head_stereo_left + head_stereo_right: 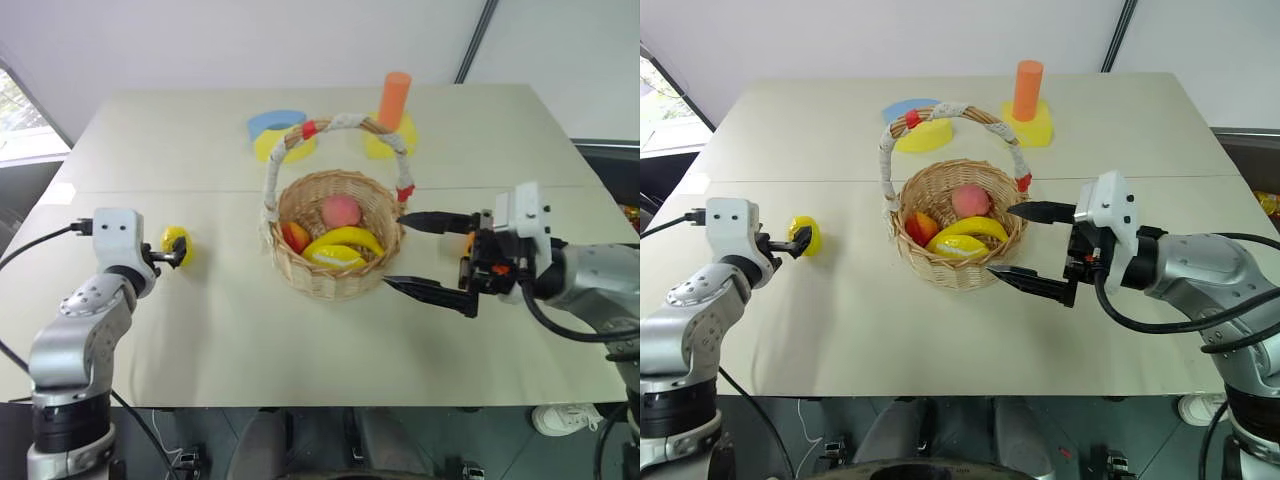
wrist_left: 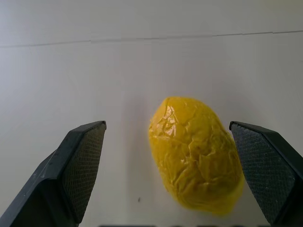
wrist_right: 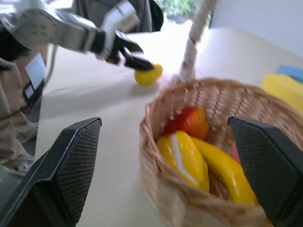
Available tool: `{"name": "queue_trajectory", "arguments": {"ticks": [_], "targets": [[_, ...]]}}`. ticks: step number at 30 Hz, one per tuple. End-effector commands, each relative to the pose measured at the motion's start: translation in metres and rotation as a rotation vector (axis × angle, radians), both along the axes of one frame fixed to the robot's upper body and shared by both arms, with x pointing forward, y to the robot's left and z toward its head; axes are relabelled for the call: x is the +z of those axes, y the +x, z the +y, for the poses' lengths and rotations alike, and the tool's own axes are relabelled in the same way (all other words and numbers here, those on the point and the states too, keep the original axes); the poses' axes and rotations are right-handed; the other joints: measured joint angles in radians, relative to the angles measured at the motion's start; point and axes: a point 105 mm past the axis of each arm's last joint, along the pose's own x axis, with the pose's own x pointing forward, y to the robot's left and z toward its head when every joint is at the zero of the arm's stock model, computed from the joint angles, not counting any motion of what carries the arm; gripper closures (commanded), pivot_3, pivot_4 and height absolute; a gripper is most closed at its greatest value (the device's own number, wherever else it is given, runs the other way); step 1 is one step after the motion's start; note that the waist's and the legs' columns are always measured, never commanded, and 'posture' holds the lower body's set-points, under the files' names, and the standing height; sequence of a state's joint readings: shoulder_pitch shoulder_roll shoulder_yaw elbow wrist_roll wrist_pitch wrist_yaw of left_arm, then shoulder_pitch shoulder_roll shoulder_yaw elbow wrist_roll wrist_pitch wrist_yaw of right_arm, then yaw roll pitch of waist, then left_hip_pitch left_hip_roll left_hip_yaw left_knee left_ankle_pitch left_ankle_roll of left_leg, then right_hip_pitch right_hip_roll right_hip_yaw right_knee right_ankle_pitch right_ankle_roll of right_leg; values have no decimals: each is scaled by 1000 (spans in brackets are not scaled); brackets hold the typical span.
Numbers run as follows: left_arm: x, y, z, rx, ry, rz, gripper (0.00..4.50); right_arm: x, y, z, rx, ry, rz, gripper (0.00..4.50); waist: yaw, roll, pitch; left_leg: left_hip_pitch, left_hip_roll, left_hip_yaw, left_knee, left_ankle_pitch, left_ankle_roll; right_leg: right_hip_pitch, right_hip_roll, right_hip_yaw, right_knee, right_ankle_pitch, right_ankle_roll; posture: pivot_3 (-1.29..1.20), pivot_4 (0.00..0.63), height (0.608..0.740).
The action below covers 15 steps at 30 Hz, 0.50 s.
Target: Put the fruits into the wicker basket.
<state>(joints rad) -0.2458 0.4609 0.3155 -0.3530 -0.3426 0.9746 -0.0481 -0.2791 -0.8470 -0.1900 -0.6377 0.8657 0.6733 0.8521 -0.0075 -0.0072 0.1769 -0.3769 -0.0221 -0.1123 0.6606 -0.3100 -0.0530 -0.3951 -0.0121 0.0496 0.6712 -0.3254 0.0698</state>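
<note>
The yellow lemon (image 1: 176,241) lies on the table left of the wicker basket (image 1: 336,262). My left gripper (image 1: 180,255) is open at the lemon, with a finger (image 2: 80,165) on either side of the lemon (image 2: 194,153) and not pressing it. In the basket lie the red-to-yellow mango (image 1: 295,237), a banana, a pink fruit and a yellow piece with a white stripe. Just right of the basket, my right gripper (image 1: 398,250) stands open and empty and points at the basket's wall.
At the back of the table an orange cylinder (image 1: 394,98) stands on a yellow block (image 1: 372,146). Blue and yellow ring blocks (image 1: 276,131) sit behind the basket's arched handle (image 1: 345,122). The table's front edge runs close below both arms.
</note>
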Motion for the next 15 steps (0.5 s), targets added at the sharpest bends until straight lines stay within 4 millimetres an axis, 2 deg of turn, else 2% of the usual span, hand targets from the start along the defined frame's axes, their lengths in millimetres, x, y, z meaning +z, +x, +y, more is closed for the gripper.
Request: {"name": "queue_trajectory", "arguments": {"ticks": [1,5,9,13,15], "targets": [[4,7,-6,10,-16,20,19,3,-5,4,21,-1,-36,34,0,0,0,0,0,0,1,0,0,0,0,0,0,0,0,0,150,740],[0,10,-9,35,-58,63,19,4,-6,5,24,5,-42,34,1,0,0,0,-1,0,4,-3,5,2,-1,0,0,2,3,0,150,740],[-3,11,-3,78,-75,98,19,1,-6,4,19,1,-42,34,-1,0,0,1,-1,0,4,-2,4,2,0,0,1,2,3,0,150,740],[-3,13,2,88,-48,101,1794,-4,-5,5,9,1,-43,0,-2,0,0,1,-1,0,4,-2,4,2,0,0,2,2,3,0,150,740],[-3,13,3,86,-48,92,1794,-4,-5,5,8,3,-45,0,-2,0,0,1,-1,0,4,-2,4,2,0,0,2,2,3,0,150,740]]}}
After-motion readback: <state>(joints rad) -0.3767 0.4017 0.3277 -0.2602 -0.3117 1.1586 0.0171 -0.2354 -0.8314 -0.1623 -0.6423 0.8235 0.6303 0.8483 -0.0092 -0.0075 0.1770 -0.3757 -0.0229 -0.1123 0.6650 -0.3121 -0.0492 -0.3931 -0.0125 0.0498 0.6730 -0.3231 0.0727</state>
